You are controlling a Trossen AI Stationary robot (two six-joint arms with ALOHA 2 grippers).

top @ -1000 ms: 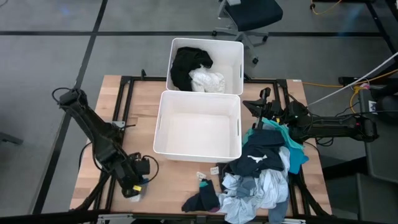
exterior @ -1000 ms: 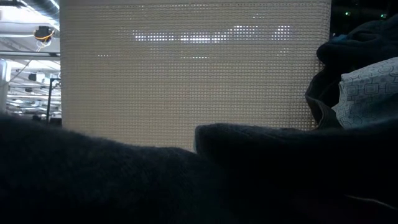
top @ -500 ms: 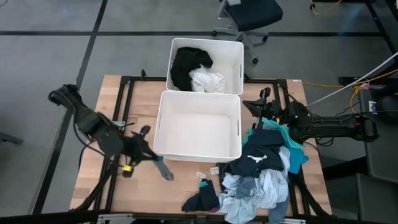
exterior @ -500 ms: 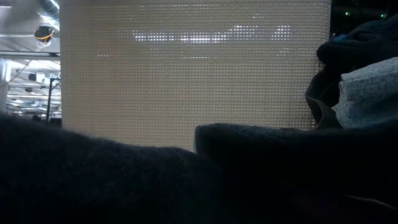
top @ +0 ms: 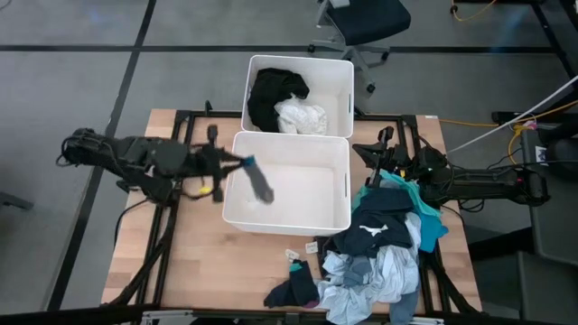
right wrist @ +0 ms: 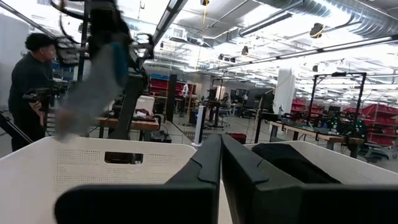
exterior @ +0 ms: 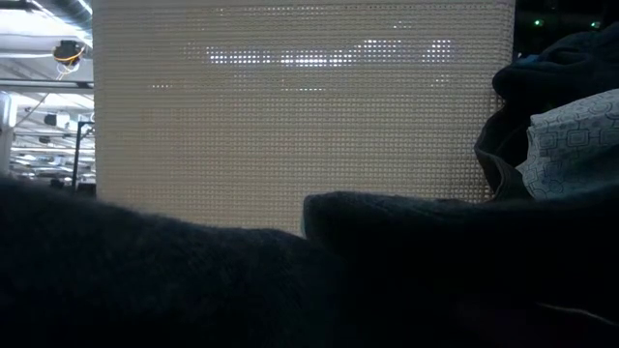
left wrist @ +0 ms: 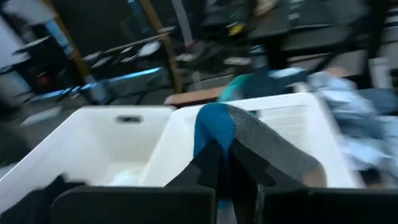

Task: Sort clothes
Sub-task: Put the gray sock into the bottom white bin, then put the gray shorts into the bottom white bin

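My left gripper [top: 237, 165] is shut on a grey sock with a teal end [top: 258, 181], just inside the left rim of the near white bin [top: 287, 219]. The left wrist view shows the same sock [left wrist: 249, 149] beyond my fingers. The far bin [top: 343, 90] holds a black garment [top: 274, 93] and a white one [top: 301, 117]. A heap of clothes [top: 384, 244] lies at the table's right. My right gripper [top: 372, 150] waits shut by the bins' right side, touching nothing. My left gripper pinches the sock between its two fingers, near the sock's teal end [left wrist: 214, 134]. The fingers come nearly level from the table's left. The sock is lifted clear, and its grey length [top: 264, 190] trails past the fingertips over the near bin's floor.
Dark socks [top: 296, 289] lie near the table's front edge, left of the heap. In the low view dark cloth [exterior: 193, 290] fills the foreground before the bin's wall [exterior: 290, 126]. A person [right wrist: 28, 81] stands beyond the table in the right wrist view.
My left gripper has risen from the table's near left, carrying the sock clear of the wood, and swung toward the far right to the near bin's left rim. It has tipped from pointing down to nearly level. The sock now trails over the bin.
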